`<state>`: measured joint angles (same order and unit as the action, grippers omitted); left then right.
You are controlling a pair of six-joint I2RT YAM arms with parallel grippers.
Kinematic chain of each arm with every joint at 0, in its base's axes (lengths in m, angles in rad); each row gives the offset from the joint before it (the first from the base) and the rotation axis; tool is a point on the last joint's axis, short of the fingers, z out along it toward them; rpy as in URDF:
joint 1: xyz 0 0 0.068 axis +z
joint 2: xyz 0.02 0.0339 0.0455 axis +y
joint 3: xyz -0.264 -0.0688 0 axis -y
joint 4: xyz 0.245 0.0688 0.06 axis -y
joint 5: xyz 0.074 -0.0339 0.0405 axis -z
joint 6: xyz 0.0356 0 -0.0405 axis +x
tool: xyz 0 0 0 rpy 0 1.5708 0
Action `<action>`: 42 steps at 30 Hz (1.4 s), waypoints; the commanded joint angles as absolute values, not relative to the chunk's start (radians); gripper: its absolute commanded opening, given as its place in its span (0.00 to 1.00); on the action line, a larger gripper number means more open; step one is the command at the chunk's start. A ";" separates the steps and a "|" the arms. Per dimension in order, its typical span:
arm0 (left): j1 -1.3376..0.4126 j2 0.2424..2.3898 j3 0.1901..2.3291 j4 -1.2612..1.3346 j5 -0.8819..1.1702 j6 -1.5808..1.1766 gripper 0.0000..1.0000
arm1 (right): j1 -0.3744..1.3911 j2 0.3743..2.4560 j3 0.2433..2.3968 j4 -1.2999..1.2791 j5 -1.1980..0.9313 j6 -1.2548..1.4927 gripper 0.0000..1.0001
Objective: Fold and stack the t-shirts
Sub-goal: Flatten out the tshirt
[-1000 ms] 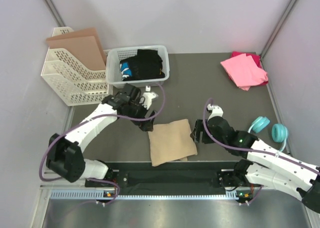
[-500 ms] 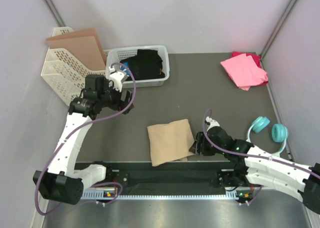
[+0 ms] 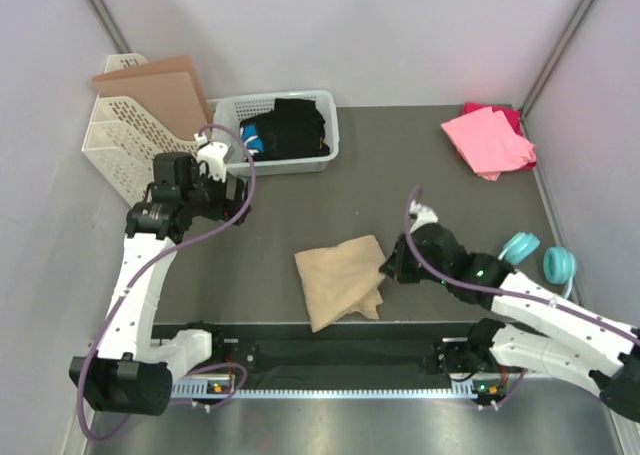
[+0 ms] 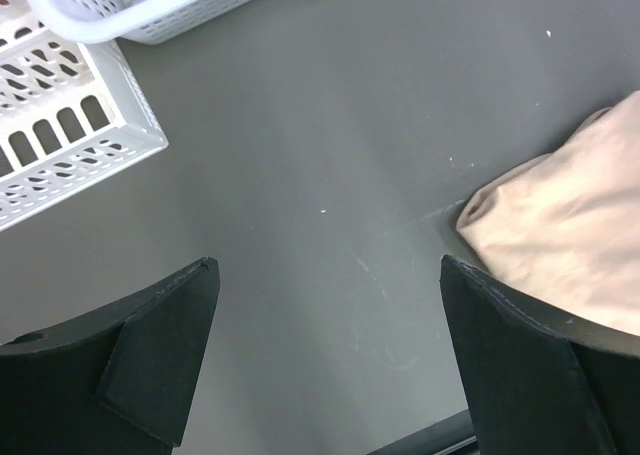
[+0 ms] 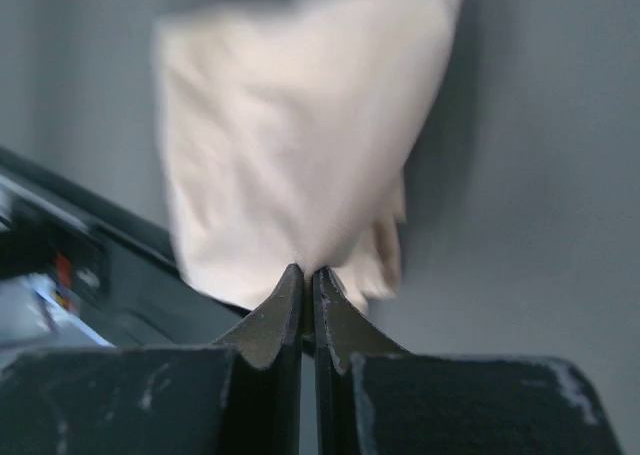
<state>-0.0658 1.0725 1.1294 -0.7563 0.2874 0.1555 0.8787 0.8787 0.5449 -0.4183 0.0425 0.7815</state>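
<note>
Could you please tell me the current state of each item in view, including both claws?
Tan cloth t-shirt: folded, its right edge pinched and rumpled.
Bright pink cloth t-shirt: folded, lying on a darker magenta t-shirt.
White plastic mesh basket: holds dark clothes.
White file rack: holds a brown cardboard sheet.
Teal headphones: lying on the table, untouched.
Left claw: open, empty.
Right claw: shut on the tan t-shirt.
</note>
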 commanded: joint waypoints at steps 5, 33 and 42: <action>-0.058 1.008 1.160 -0.767 0.285 0.143 0.96 | 0.628 0.775 1.127 -0.736 0.320 0.511 0.00; -0.058 0.917 1.172 -0.819 0.301 0.127 0.98 | 1.347 1.439 2.173 -0.738 0.334 0.287 0.00; -0.058 0.905 1.169 -0.822 0.302 0.127 0.98 | 1.117 1.293 1.819 -0.675 0.370 0.345 0.00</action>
